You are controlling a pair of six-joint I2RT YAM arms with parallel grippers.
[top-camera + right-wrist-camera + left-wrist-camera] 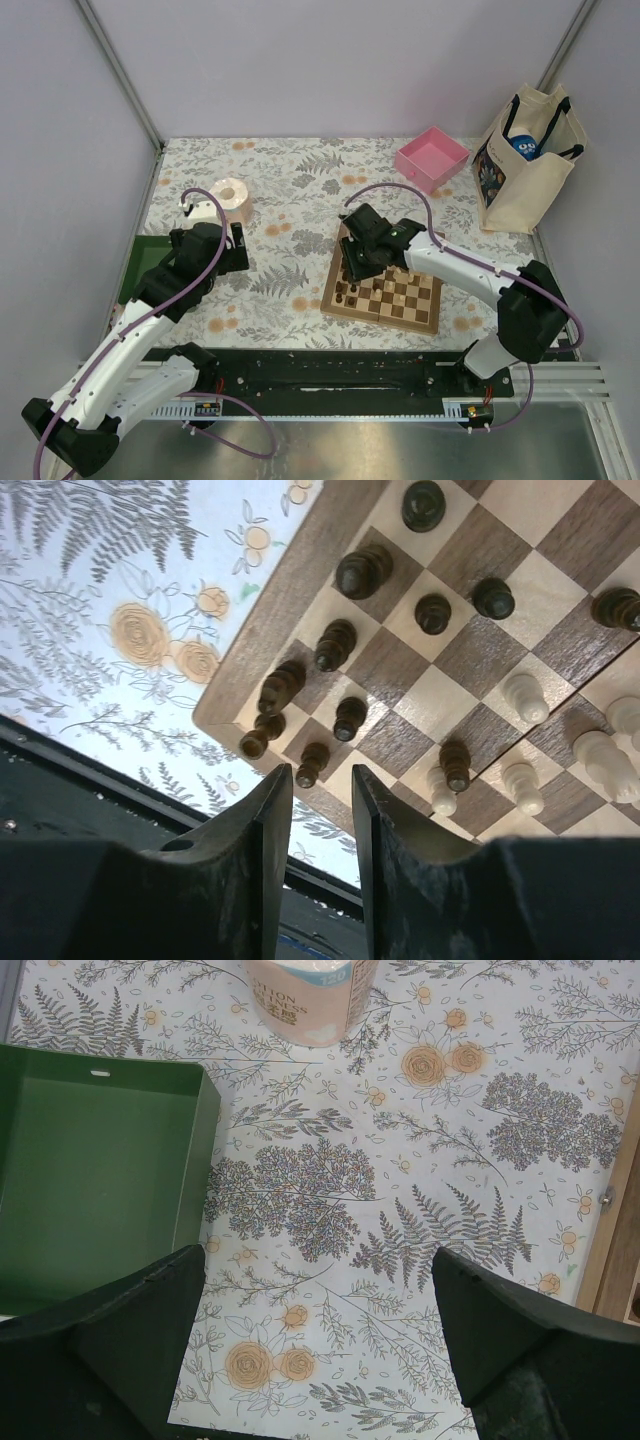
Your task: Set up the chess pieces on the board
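chess pieces [335, 645], tiny dark and pale wooden men, are standing on the square chequered wooden board [295, 575] just past the right gripper [320, 775], its narrowly parted jaws gripping nothing; the left gripper [320, 1260] is hanging wide open. arranging dark men seems underway; next needs a centred pinch.

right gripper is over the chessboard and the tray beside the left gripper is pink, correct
Not quite: the tray beside the left gripper is green, as the left wrist view shows. The right gripper is indeed over the chessboard.
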